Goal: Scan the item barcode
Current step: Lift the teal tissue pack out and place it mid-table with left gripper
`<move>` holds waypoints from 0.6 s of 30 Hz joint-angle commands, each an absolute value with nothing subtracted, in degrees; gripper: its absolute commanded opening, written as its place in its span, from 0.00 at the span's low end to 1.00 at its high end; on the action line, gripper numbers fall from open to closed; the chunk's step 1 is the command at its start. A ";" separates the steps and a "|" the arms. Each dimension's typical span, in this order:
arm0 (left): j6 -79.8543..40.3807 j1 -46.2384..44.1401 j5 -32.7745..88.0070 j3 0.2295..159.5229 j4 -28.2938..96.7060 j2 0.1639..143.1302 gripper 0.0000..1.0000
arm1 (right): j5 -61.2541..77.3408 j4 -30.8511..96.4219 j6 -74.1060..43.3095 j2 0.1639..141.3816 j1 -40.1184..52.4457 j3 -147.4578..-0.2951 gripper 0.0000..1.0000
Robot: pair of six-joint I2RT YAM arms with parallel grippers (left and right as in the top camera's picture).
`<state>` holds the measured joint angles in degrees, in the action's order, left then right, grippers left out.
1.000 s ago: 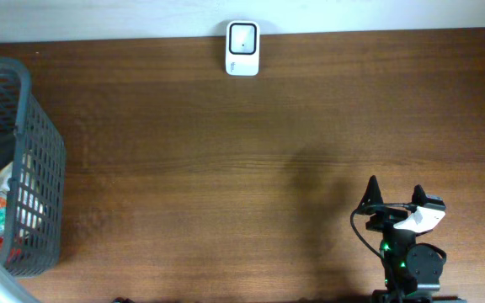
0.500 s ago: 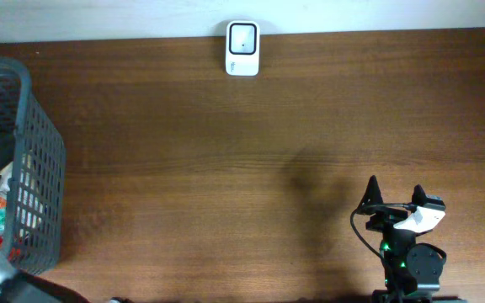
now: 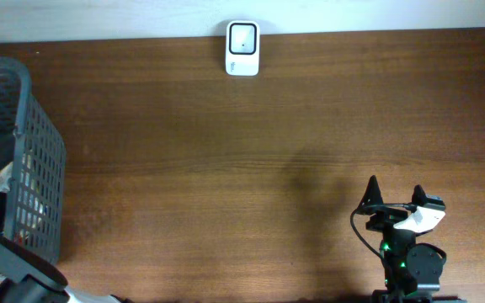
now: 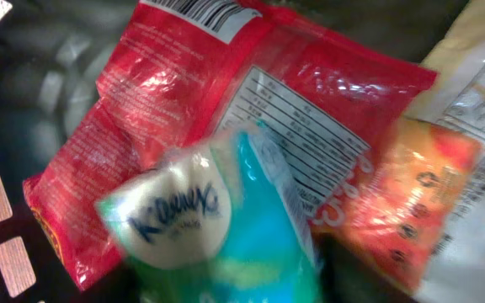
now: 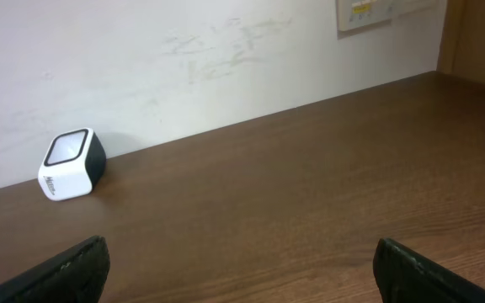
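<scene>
The grey mesh basket (image 3: 25,160) is standing at the 9 o'clock edge of the wooden table (image 3: 226,185), and the left arm (image 3: 11,271) is reaching into it from 7 o'clock. The left gripper's fingers are showing as dark blurs in the left wrist view, closed on a tissue pack. In the left wrist view, the Kleenex tissue pack (image 4: 194,217) is held between the fingers, above the basket contents. Its logo is facing the camera and reading toward 2 o'clock, and its teal body is running toward 5 o'clock, though blur is leaving the long axis uncertain. Beneath it, a red snack bag (image 4: 141,93) is lying label-up with its barcode (image 4: 202,12) at the 12 o'clock edge. An orange packet (image 4: 419,194) is lying at 3 o'clock. The white barcode scanner (image 3: 242,49) is standing at the table's 12 o'clock edge, window facing upward. The right gripper (image 3: 395,189) is resting at 5 o'clock, with its fingers (image 5: 67,269) spread wide and holding nothing.
</scene>
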<state>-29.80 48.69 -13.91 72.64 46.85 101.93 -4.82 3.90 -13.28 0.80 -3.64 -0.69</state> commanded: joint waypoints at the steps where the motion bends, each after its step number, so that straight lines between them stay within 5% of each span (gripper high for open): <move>1: -29.74 48.93 -14.79 72.29 46.65 102.67 0.28 | -4.71 4.27 -13.08 0.36 -3.38 -0.32 0.98; 5: -29.71 48.93 -13.21 74.81 47.64 102.61 0.16 | -4.71 4.27 -13.08 0.36 -3.38 -0.32 0.99; 10: -29.34 48.51 -5.52 89.25 55.46 100.55 0.12 | -4.71 4.27 -13.08 0.36 -3.38 -0.32 0.99; 11: -27.92 48.34 -3.90 91.94 56.27 99.88 0.00 | -4.71 4.27 -13.08 0.36 -3.38 -0.32 0.99; 18: -19.33 41.12 11.92 110.61 58.41 91.02 0.04 | -4.71 4.27 -13.08 0.36 -3.38 -0.32 0.99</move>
<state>-25.17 45.87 0.99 103.55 58.04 98.06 -4.82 3.90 -13.34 0.80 -3.64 -0.69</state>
